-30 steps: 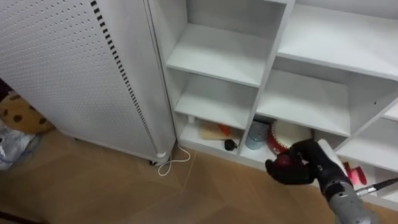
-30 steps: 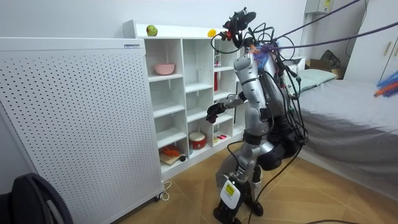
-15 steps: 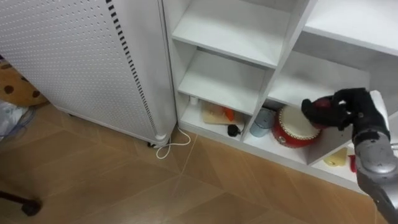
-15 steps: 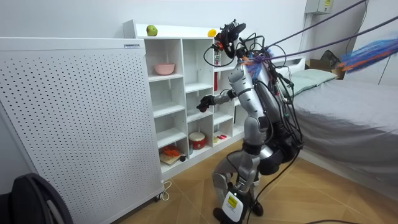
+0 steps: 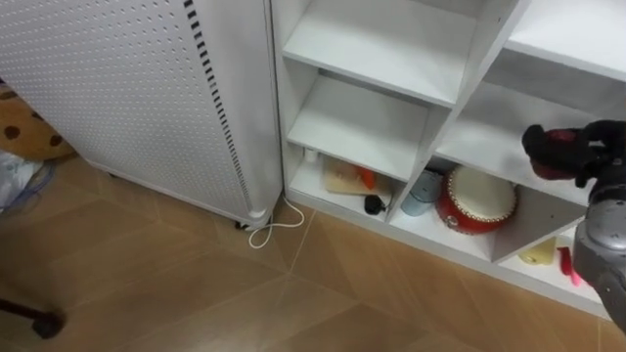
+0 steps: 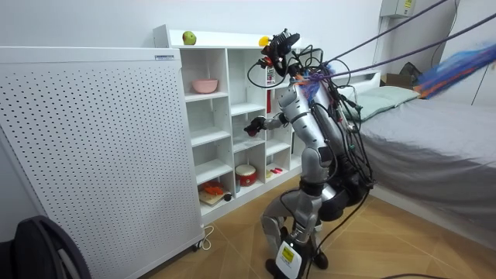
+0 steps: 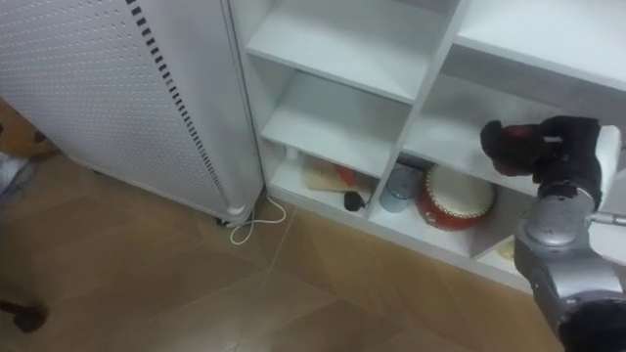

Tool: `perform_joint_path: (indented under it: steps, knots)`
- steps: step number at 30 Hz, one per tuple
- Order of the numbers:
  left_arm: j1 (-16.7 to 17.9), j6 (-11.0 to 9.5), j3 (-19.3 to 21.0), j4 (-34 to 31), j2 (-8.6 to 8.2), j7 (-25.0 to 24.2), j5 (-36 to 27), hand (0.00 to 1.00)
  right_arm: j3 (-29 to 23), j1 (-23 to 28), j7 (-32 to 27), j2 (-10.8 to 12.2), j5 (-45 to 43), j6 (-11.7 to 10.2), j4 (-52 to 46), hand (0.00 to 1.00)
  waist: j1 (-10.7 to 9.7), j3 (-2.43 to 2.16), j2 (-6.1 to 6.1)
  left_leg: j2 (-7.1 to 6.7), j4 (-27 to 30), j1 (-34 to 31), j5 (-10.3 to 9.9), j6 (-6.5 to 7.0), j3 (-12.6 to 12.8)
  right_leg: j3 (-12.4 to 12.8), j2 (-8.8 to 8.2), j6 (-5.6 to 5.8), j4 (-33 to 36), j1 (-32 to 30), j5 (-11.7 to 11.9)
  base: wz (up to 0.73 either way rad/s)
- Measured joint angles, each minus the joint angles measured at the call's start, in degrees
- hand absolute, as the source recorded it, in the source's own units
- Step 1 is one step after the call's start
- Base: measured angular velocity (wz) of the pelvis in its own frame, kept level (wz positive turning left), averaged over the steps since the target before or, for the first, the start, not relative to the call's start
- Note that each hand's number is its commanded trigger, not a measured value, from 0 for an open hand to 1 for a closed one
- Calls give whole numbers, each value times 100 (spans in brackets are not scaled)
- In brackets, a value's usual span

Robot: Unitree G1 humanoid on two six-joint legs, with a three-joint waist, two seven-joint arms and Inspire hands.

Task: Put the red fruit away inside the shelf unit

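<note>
Right hand [image 5: 585, 149], fingers curled round a red fruit [image 5: 550, 163], hovers at the white closet [image 5: 391, 44], in front of the compartment just above a red drum [image 5: 476, 200]. The robot stands facing the shelves, beside a perforated panel [image 5: 117, 88].

Your white closet [image 5: 367, 132] carries, on its bottom shelf, a red round drum [image 5: 476, 200], a blue-grey cup [image 5: 421, 193] just beside it, and a board [image 5: 342, 179]; a pink bowl [image 6: 205, 85] sits higher.

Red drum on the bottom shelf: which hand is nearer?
Right. The right hand, holding a red fruit, is above and right of the drum.
</note>
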Motion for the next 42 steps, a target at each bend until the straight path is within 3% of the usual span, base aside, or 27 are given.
perform_joint_path:
  steps: [1,15,20,23,29,42]
  knots:
    - [26,8,0,-9,25,0,0,0,0,-2,-82,-17,124,0,0,0,0,0,0,-1,47,0,-27,6,-1,-3,-14,2,45,11,-36,5]
    - [234,16,20,-11,114,209,-112,0,-86,-140,-1032,-148,2034,-1,-52,0,28,-3,7,-74,253,13,-160,51,-14,-14,-131,60,229,70,-126,1]
    - [406,-37,112,-15,90,208,-109,0,-502,-171,-1025,-294,3151,-37,-388,0,61,-40,104,-41,358,119,-242,142,-17,-65,-142,131,244,244,-175,0]
    - [493,-36,120,-14,84,209,-104,0,-521,-176,-1015,-416,3304,-147,-497,0,87,-61,192,-59,452,131,-301,195,22,0,-160,197,330,241,-209,0]
    - [598,-70,111,-90,76,209,-102,0,-521,-182,-964,-446,3498,-211,-493,0,212,-83,310,-100,528,227,-361,236,115,164,-171,283,444,260,-253,-3]
    - [748,-36,66,-203,2,120,-94,0,-536,-93,-412,-454,3967,-259,-242,0,204,-71,499,-70,357,689,-403,234,113,114,-134,296,218,723,-243,-1]
